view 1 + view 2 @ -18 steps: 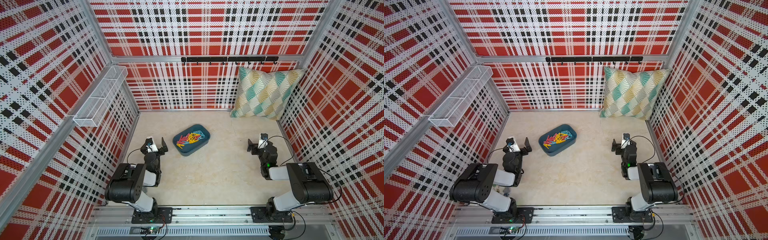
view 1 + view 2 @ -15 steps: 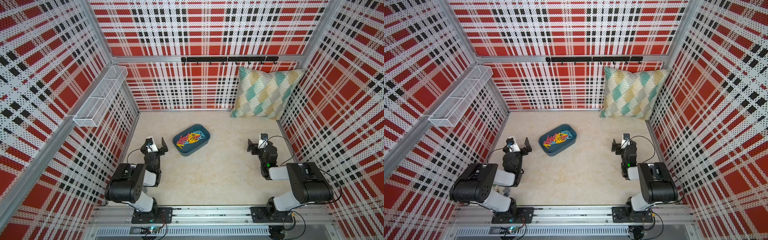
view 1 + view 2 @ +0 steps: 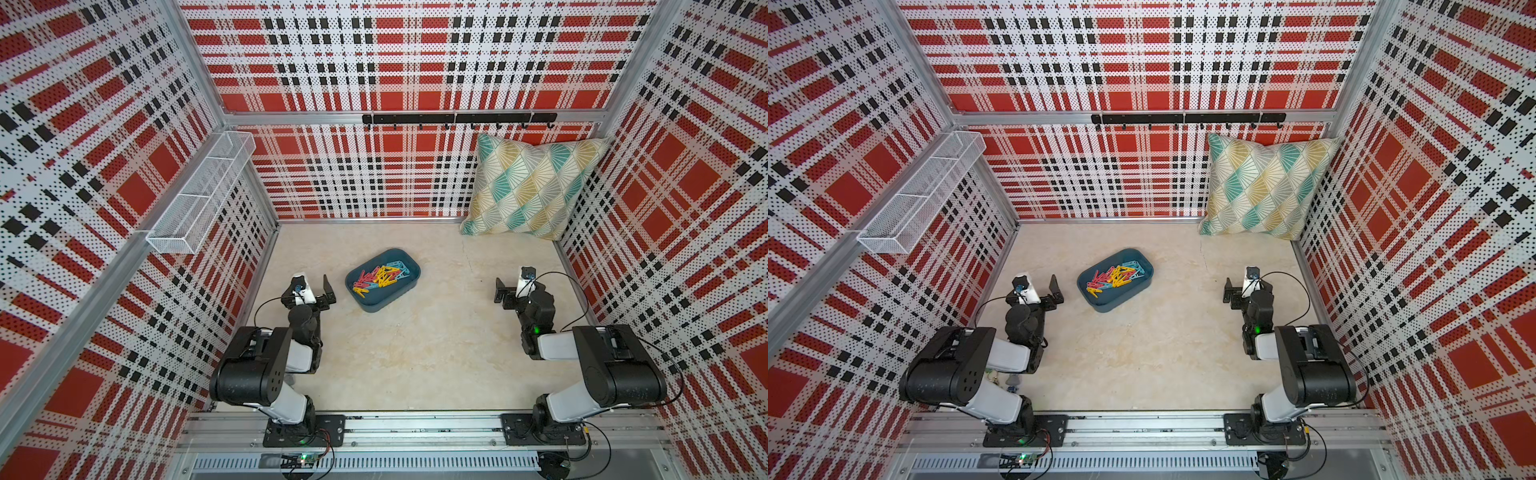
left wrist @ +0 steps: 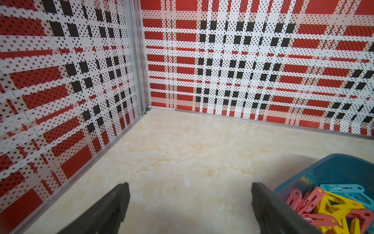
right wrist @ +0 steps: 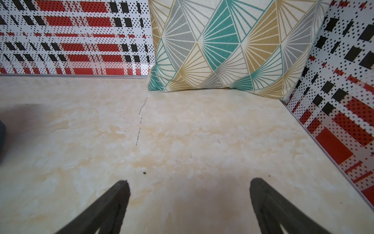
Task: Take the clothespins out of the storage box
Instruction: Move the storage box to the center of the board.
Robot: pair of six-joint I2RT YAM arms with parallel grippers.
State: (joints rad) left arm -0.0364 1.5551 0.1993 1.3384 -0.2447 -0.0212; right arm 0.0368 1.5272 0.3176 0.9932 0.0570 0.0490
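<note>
the shallow dark teal plastic storage box (image 3: 384, 303) sits a little left of centre in both top views, on the pale marbled table (image 3: 436, 340). the small yellow, pink and light blue plastic clothespins (image 3: 380, 279) are heaped inside, none out yet. the left gripper (image 4: 189, 187) is spread wide and empty just beside the box's lower-left end. the right gripper (image 5: 189, 181), likewise spread and empty, is well apart at centre right. the first pick looks best left to the nearer arm: come down over the heap, single out a top peg, close across its narrow sides, and lift straight so tangled neighbours drop off.
</note>
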